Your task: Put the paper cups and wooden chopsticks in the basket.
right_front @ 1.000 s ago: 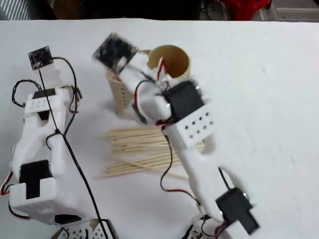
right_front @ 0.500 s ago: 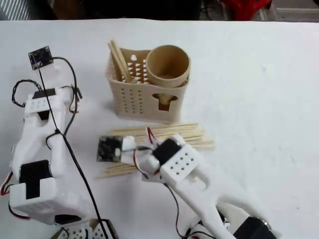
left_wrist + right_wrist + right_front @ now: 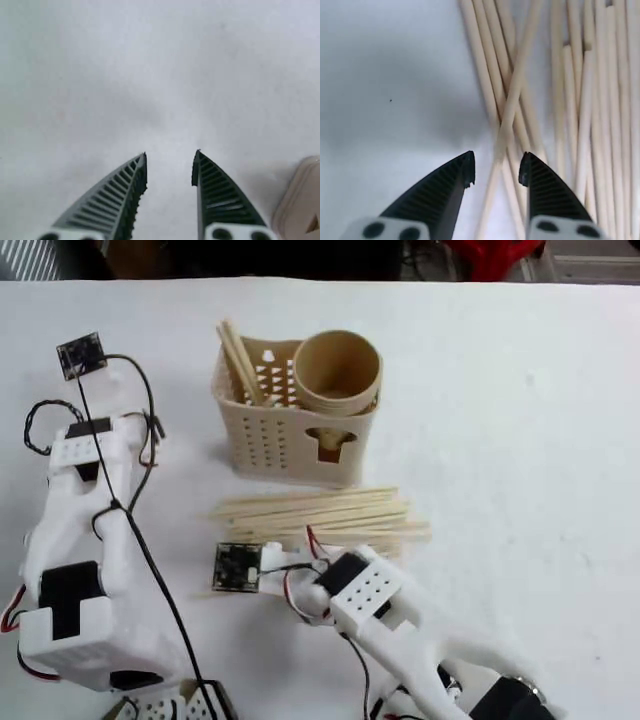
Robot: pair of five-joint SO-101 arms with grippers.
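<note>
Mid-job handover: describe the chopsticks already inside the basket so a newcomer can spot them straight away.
On the white table, find the cream perforated plastic basket holding a brown paper cup at one end. A few pale wooden chopsticks lean at its other end, tips above the rim. Unlike the loose chopstick pile lying flat in front of the basket, these stand tilted inside it.

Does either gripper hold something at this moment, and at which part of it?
Nothing is held. The left gripper is open over the table; the right gripper is open above the loose wooden chopsticks, not closed on any.
</note>
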